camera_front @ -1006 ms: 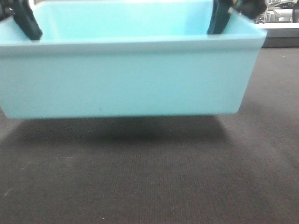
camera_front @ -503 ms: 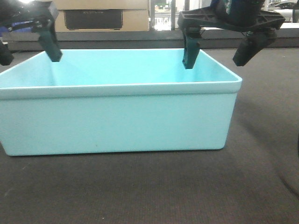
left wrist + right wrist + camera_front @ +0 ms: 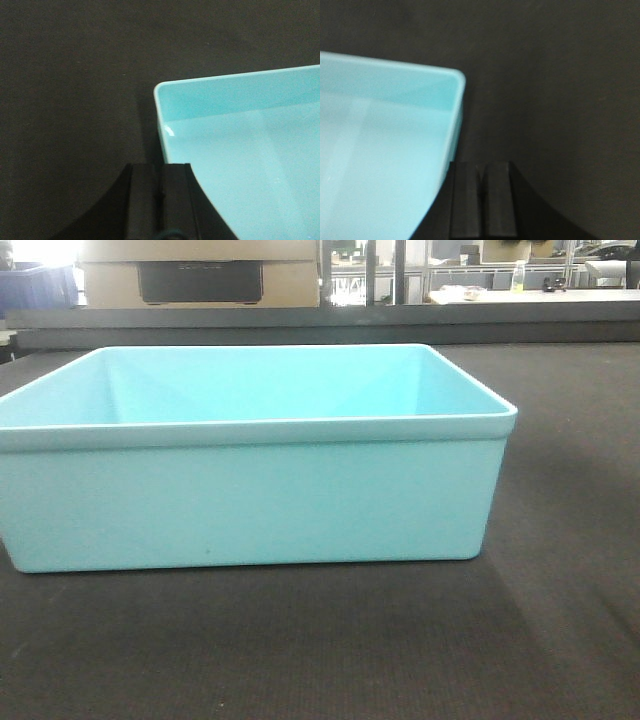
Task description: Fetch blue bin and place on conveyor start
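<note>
**Bin down on the belt, both pincers clear**

I see the blue bin [image 3: 250, 490] sitting flat and upright on the conveyor start [image 3: 560, 620]. My left pincer [image 3: 160, 200] and right pincer [image 3: 481, 200] each hang above a bin corner with fingers pressed together, holding nothing.

In the front view, the pale turquoise rectangular plastic bin [image 3: 250, 490] is cut off at the left edge, and its near wall hides the inner floor and the dark textured belt [image 3: 560, 620] behind it. In each wrist view only one bin corner shows, the rest running past the frame. The left end effector [image 3: 159, 202] and right end effector [image 3: 481, 202] appear as dark finger pads at the bottom edge, pressed together with nothing between them.
</note>
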`<state>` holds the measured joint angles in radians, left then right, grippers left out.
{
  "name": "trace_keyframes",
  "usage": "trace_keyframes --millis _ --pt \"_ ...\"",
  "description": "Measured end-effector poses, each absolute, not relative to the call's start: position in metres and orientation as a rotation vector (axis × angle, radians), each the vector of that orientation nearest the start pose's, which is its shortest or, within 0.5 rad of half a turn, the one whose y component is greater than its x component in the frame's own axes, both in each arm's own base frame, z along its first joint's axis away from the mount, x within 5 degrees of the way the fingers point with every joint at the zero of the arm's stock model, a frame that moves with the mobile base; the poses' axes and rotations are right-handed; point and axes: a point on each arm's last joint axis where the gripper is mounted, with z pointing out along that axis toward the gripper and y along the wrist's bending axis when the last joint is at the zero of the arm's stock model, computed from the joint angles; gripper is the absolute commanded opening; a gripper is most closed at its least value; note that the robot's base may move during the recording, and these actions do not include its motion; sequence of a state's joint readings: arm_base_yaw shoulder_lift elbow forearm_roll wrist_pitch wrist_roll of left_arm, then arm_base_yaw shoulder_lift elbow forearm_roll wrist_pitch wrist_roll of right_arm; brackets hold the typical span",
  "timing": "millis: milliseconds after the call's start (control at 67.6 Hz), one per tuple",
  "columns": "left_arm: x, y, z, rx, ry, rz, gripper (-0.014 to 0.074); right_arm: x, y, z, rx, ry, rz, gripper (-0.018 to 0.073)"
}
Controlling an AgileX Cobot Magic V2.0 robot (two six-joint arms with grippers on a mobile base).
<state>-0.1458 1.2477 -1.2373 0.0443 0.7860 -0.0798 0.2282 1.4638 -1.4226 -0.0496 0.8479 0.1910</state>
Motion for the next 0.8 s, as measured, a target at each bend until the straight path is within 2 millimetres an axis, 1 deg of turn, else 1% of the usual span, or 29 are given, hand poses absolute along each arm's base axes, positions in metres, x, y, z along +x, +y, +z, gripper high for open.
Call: trace_keyframes --millis 104,207,222,311,325,399,414,429,459,488,503,518,592,606,621,710,799 --pt "0.242 -0.018 0.387 0.039 2.243 -0.018 -0.0111 0.302 0.045 0.387 0.013 2.337 0.105 -0.0162" --pt "0.221 -0.003 0.378 -0.021 2.207 0.018 -0.0111 0.288 0.027 0.385 0.068 2.329 0.070 -0.0162" --pt "0.218 -0.001 0.373 -0.026 2.210 0.024 -0.0111 0.286 0.025 0.382 0.072 2.335 0.065 -0.0162" --pt "0.198 0.006 0.361 -0.055 2.170 0.043 -0.0111 0.271 0.020 0.371 0.075 2.317 0.049 -0.0162" --pt "0.195 0.006 0.359 -0.057 2.166 0.044 -0.0111 0.268 0.020 0.366 0.073 2.324 0.046 -0.0162" --pt "0.180 0.006 0.346 -0.053 2.152 0.051 -0.0111 0.253 0.018 0.352 0.067 2.294 0.051 -0.0162" --pt "0.177 0.006 0.340 -0.052 2.156 0.051 -0.0111 0.250 0.018 0.349 0.066 2.290 0.052 -0.0162" --pt "0.173 0.006 0.339 -0.050 2.148 0.053 -0.0111 0.247 0.018 0.342 0.064 2.297 0.052 -0.0162" --pt "0.167 0.006 0.333 -0.049 2.145 0.054 -0.0111 0.241 0.018 0.335 0.061 2.283 0.056 -0.0162" --pt "0.162 0.007 0.328 -0.044 2.140 0.059 -0.0111 0.234 0.017 0.332 0.059 2.270 0.059 -0.0162" --pt "0.159 0.007 0.325 -0.043 2.138 0.061 -0.0111 0.230 0.017 0.324 0.056 2.278 0.056 -0.0162" --pt "0.156 0.006 0.321 -0.042 2.141 0.061 -0.0111 0.227 0.017 0.321 0.054 2.269 0.058 -0.0162" --pt "0.141 0.007 0.310 -0.031 2.116 0.074 -0.0111 0.208 0.015 0.307 0.045 2.236 0.062 -0.0162" --pt "0.139 0.007 0.308 -0.029 2.111 0.076 -0.0111 0.204 0.015 0.301 0.042 2.238 0.060 -0.0162" --pt "0.136 0.007 0.305 -0.027 2.109 0.079 -0.0111 0.201 0.014 0.299 0.039 2.223 0.060 -0.0162" --pt "0.121 0.007 0.298 -0.018 2.056 0.088 -0.0111 0.177 0.013 0.289 0.028 2.162 0.065 -0.0162" --pt "0.106 0.007 0.297 -0.013 1.979 0.092 -0.0111 0.156 0.011 0.289 0.015 2.065 0.068 -0.0162"
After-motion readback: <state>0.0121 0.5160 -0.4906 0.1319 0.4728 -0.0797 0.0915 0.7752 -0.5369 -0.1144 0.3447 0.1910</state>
